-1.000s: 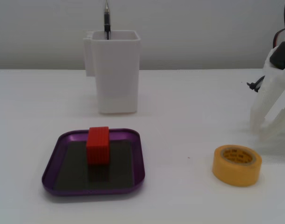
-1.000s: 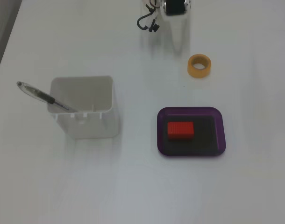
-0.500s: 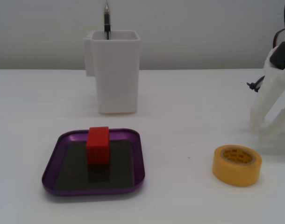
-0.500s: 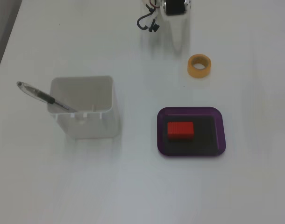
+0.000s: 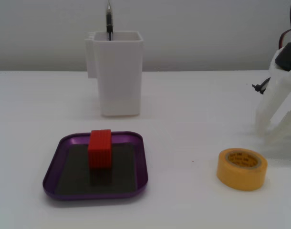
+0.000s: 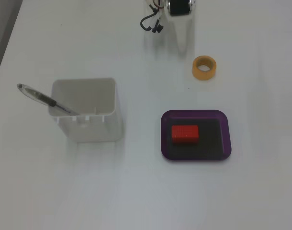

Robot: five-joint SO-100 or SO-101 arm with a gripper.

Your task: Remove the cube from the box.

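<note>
Nothing begun: the cube (image 6: pixel 185 134) sits in the box (image 6: pixel 224 120); my jaws are shut and empty; next, reach it.

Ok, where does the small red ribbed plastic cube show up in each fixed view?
A fixed view, low and frontal: small red ribbed plastic cube lower left of centre, inside the shallow purple metallic tray.
A fixed view, from above: cube right of centre, in the tray's left half.
Shared landmark: yellow tape roll.

Faint print inside tape roll (image 5: pixel 242 168) core, unreadable.
</note>
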